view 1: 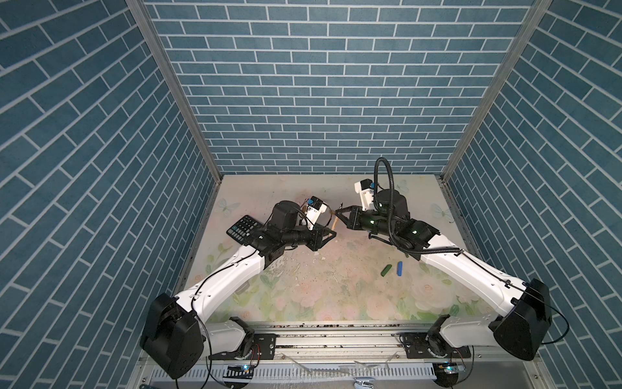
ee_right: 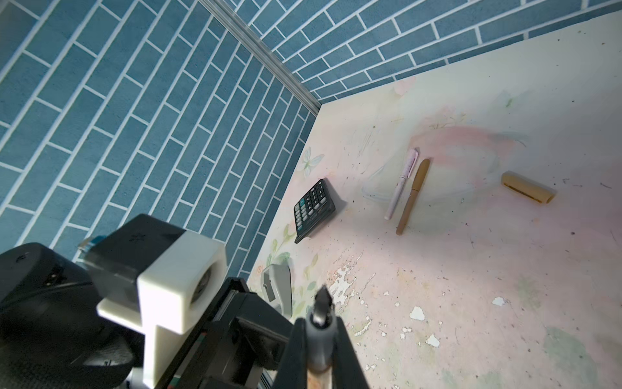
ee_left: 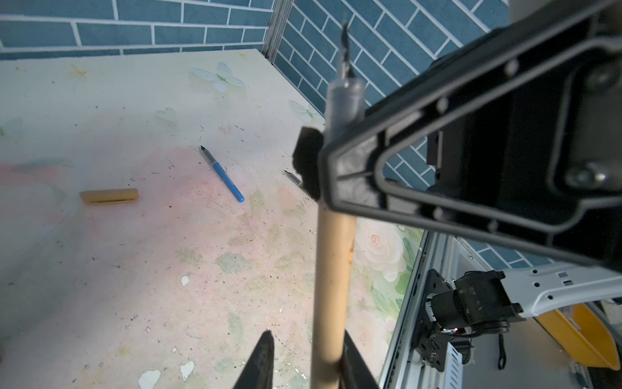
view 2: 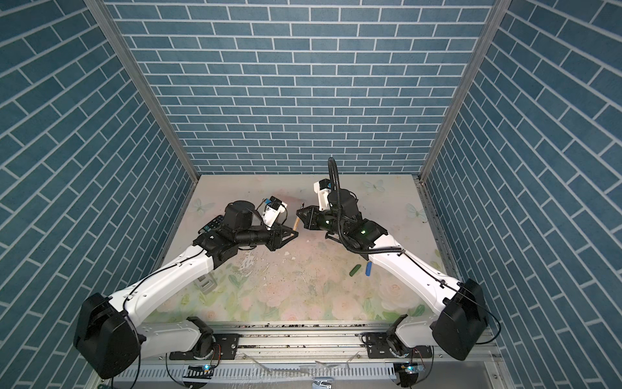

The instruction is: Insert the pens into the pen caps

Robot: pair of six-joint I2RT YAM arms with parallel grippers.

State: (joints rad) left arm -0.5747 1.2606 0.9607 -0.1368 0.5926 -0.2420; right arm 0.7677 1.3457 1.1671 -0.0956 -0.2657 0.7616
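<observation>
Floral tabletop (view 1: 336,269); right gripper (ee_right: 319,325) clamps gold-brown pen (ee_left: 333,269); left gripper (ee_left: 306,336) parted

Left arm (view 1: 229,269) and right arm (view 1: 471,272) have white shells, bulky black joint housings and black wrists, each with a white-and-black camera (view 1: 314,210). A ribbed black hose (view 1: 390,215) and small green lights (view 1: 370,222) mark the right arm; left gripper (view 1: 335,233) and right gripper (view 1: 337,213) are black triangular frames.
</observation>
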